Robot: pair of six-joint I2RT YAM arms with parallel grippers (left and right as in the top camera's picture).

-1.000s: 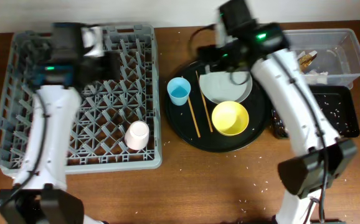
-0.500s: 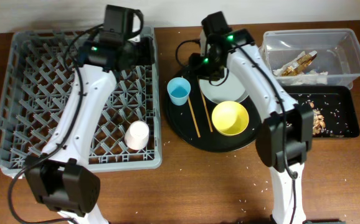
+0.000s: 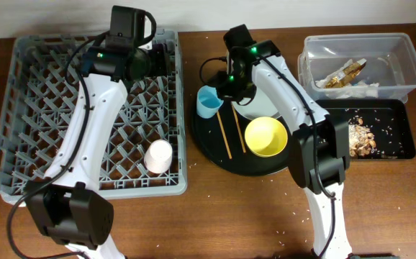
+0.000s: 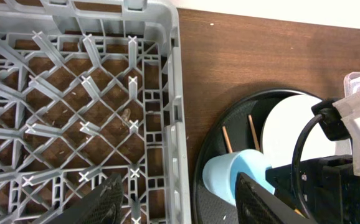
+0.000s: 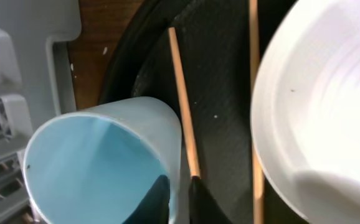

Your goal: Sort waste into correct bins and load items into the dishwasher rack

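My right gripper (image 3: 220, 92) (image 5: 179, 200) is shut on the rim of the small light-blue cup (image 3: 208, 103) (image 5: 86, 168), one finger inside and one outside. The cup leans at the left edge of the round black tray (image 3: 215, 157). The chopsticks (image 3: 224, 135) (image 5: 183, 106), the white plate (image 3: 249, 112) (image 5: 323, 112) and the yellow bowl (image 3: 265, 137) lie on that tray. The pink cup (image 3: 158, 155) stands upside down in the grey dishwasher rack (image 3: 21, 108). My left gripper (image 3: 157, 61) (image 4: 180, 208) hangs open and empty over the rack's right wall (image 4: 174, 74).
At the far right, the clear tub (image 3: 404, 68) holds a snack wrapper (image 3: 341, 72) and a napkin (image 3: 366, 88). The black rectangular tray (image 3: 391, 133) in front of it holds food scraps (image 3: 359, 137). Crumbs dot the brown table.
My right gripper moved left from over the plate to the blue cup and closed on its rim. The left arm swung right along the rack's far side to its right corner.
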